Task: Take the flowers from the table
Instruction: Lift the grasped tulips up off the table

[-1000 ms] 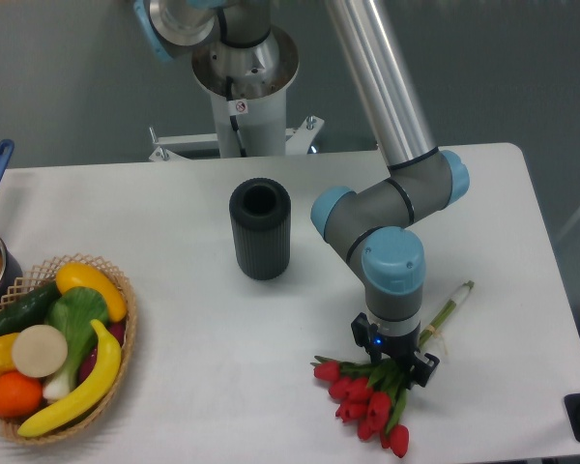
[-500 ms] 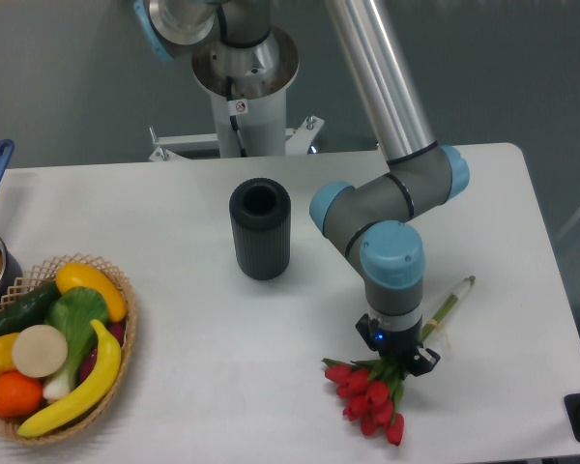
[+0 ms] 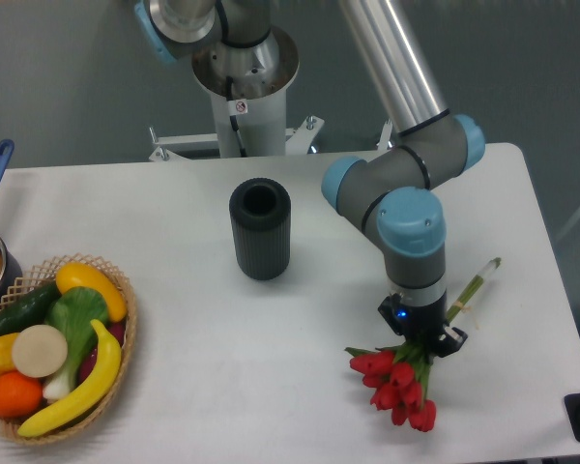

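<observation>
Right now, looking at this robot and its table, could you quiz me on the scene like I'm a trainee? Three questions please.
1. True or false: the claw is clamped on the flowers.
2. What stands in the middle of the table? A) a black ribbed vase B) a glass jug C) a white bowl
3. Fill in: the basket of vegetables sits at the table's ____ edge in the picture.

Key
1. True: the claw is shut around the stems just above the red buds.
2. A.
3. Left.
</observation>
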You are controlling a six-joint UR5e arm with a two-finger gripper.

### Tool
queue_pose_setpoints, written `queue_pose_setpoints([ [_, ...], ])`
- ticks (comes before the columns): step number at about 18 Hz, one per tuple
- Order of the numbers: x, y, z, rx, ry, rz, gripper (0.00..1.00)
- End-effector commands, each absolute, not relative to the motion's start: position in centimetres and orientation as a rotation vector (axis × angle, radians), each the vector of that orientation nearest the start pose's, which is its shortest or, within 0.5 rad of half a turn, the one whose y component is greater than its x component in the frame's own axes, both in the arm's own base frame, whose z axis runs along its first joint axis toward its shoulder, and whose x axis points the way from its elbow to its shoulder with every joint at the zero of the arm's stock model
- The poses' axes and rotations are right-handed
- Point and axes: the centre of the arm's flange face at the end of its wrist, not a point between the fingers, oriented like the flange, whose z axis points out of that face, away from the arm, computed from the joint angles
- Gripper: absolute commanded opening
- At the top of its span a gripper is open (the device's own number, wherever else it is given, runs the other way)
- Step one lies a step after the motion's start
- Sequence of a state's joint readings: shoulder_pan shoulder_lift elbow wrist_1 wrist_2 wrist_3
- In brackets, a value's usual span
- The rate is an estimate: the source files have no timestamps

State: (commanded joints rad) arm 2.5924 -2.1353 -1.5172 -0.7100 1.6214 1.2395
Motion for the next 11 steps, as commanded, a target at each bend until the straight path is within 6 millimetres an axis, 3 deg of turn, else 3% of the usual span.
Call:
queue_pose_setpoints([
  [8,-54.3,47.6,30.7,-3.005,0.305,0.444,0.22],
  [11,-54.6,47.4,31.1,-3.013,0.301,0.413,0.21],
])
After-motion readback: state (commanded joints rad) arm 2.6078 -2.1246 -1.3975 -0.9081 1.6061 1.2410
